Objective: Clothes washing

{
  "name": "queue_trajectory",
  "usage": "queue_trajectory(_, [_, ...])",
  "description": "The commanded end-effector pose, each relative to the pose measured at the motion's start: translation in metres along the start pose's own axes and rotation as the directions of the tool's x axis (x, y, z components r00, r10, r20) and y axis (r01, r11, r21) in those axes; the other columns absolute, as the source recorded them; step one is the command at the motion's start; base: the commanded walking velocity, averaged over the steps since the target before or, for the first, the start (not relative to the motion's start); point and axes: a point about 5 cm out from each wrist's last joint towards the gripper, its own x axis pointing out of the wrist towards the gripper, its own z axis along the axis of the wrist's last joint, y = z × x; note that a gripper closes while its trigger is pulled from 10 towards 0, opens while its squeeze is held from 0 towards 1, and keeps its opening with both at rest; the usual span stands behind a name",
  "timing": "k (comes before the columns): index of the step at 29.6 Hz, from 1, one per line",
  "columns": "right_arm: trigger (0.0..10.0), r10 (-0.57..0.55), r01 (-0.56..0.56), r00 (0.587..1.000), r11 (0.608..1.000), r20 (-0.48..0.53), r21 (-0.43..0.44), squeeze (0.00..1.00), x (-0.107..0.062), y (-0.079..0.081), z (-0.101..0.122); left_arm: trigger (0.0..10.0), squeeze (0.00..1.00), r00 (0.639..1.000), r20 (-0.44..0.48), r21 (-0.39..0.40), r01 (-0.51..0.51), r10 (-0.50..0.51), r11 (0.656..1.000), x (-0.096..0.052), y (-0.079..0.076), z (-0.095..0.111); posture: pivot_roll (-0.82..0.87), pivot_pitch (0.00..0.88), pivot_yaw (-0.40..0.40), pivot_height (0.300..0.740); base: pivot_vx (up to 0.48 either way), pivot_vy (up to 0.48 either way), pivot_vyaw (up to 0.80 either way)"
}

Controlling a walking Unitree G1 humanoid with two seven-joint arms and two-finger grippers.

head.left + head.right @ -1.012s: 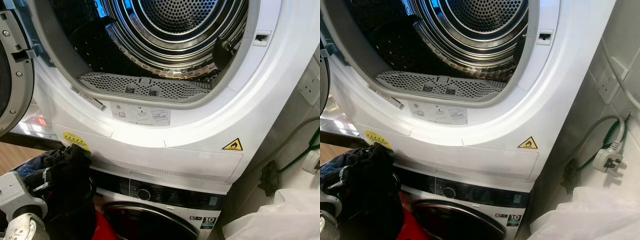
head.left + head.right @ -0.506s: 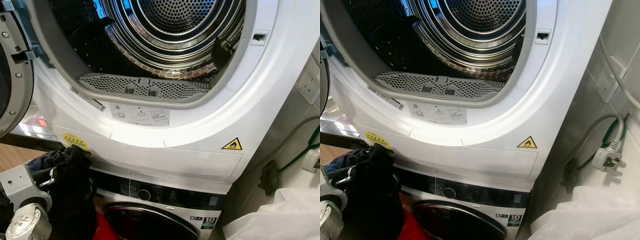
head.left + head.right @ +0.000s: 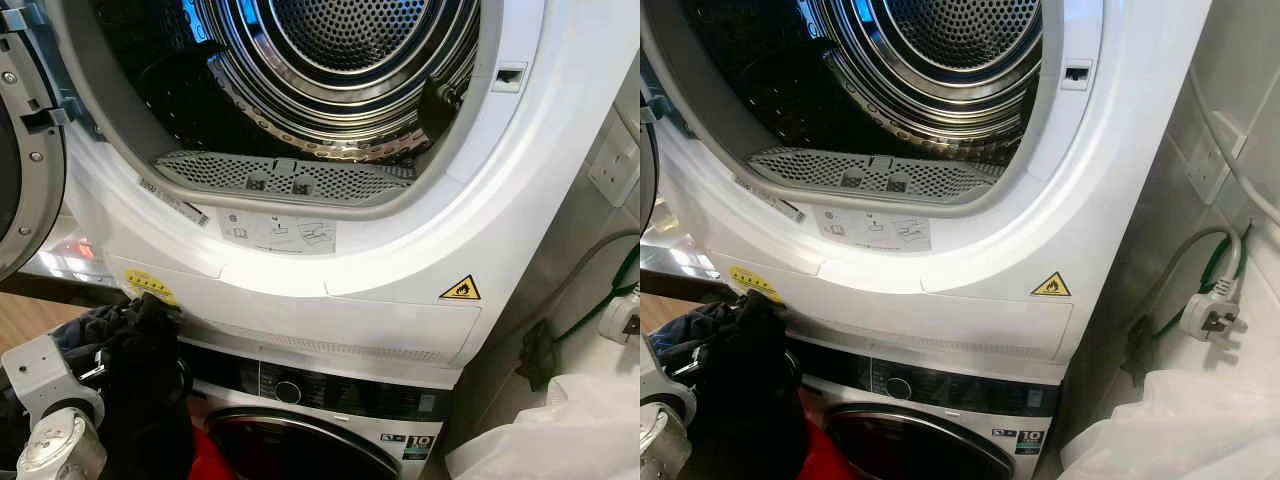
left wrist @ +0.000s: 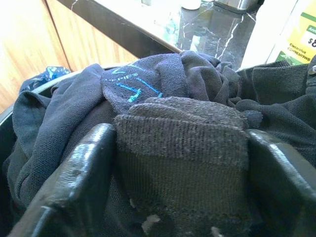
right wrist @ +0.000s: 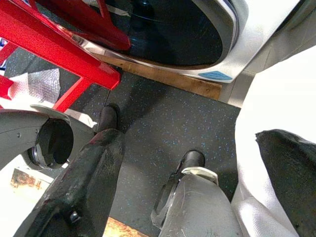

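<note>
The left gripper squeezes a bundle of dark knitted clothes. The big round silver dryer drum sits above it; I think lifting comes next.

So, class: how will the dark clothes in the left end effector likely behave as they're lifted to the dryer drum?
The dark clothes look soft and bunched, so probably floppy and light. Loose folds hang past the left end effector, so parts may droop and snag the dryer rim.

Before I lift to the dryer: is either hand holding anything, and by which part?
Left hand clamps a dark sock at its ribbed cuff; right hand is open and holds nothing.
</note>
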Motion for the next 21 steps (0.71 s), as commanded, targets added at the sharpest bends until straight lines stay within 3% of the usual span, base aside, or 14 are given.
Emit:
queue_trajectory(1, [10.0,0.0,0.0,1.0,1.0,0.004,-0.002,0.0,0.0,0.0,0.003,0.0,0.0,0.999,-0.012,0.003,-0.036,0.036,0.999,0.002,0.006,0.0,0.15,0.0,0.062,0.74,0.0,0.0,0.0])
queue_trajectory(21, [10.0,-0.005,0.004,1.0,1.0,-0.029,-0.016,0.0,0.0,0.003,-0.008,0.0,0.0,0.997,-0.071,0.057,-0.02,0.024,0.998,0.002,0.002,-0.009,0.14,0.0,0.069,0.74,0.0,0.0,0.0])
